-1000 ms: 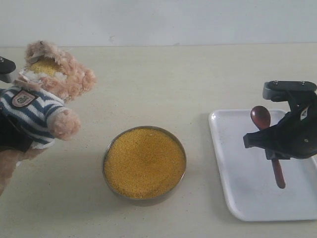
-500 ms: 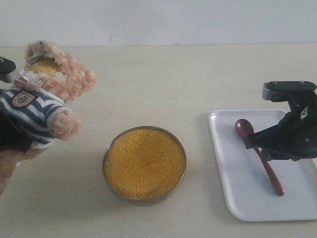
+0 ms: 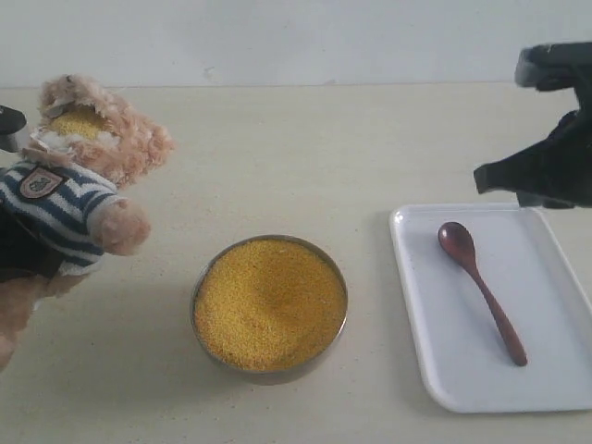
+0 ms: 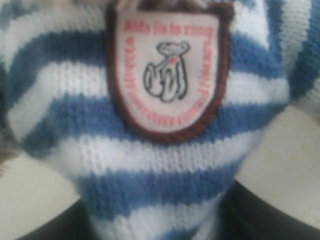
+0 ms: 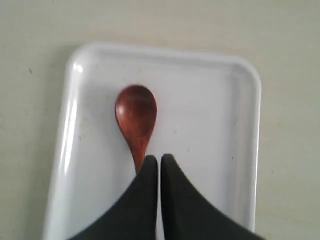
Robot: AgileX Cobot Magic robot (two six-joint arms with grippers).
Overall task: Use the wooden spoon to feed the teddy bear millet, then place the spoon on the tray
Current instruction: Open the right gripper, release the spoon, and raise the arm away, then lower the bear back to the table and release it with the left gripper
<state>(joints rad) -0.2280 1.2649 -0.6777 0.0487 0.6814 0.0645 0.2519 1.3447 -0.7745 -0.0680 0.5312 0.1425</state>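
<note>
Left: the left gripper (image 3: 17, 252) clasps the torso of the teddy bear (image 3: 92, 153), which leans back. Centre: the millet (image 3: 268, 301) fills a round metal bowl (image 3: 198, 289). Right: the wooden spoon (image 3: 481, 291) lies diagonally on the tray (image 3: 555, 305). The right gripper (image 5: 160, 161) hangs above its handle, jaws pressed together, empty.

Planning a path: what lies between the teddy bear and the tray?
The bowl of millet sits between the teddy bear and the tray; the exterior view shows it.
</note>
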